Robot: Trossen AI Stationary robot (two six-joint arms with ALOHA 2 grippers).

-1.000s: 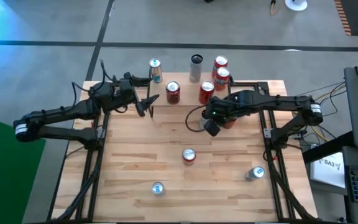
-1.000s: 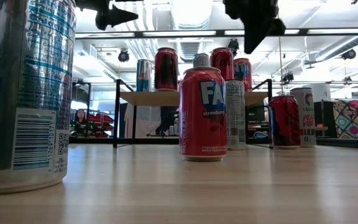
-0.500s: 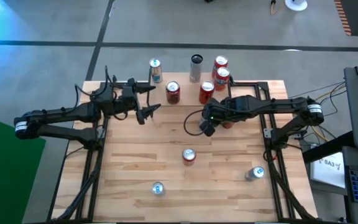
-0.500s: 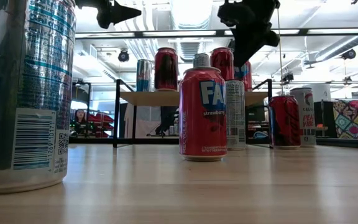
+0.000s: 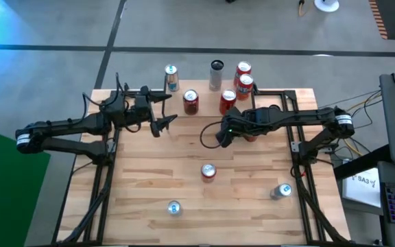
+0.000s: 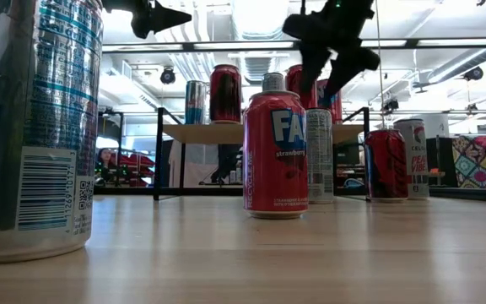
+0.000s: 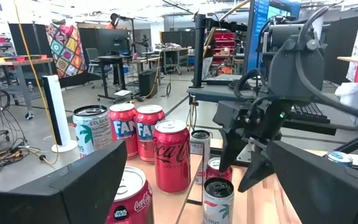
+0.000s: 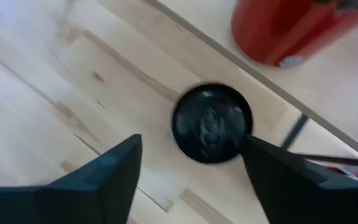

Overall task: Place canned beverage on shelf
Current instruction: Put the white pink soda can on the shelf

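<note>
A white can with a black top (image 8: 211, 122) stands upright on the table just in front of the shelf (image 6: 201, 133), also seen in the low view (image 6: 319, 156). My right gripper (image 6: 326, 84) hangs open above this can, pointing steeply down, one finger to each side of the top and clear of it. In the high view the right gripper (image 5: 219, 139) covers the can. Several red cans (image 5: 191, 101) stand on the shelf. My left gripper (image 5: 170, 112) waits open and level over the shelf's left end.
A red Fanta can (image 5: 208, 171), a blue-silver can (image 5: 174, 208) and another can (image 5: 283, 191) stand apart on the near half of the table. A red can (image 6: 386, 165) and a white can (image 6: 412, 156) stand to the right of the gripper's can.
My right gripper has opened from shut, sunk toward the black-topped can, tipped steeper and rolled a little. It has also shifted slightly toward the table's left. No can has moved.
</note>
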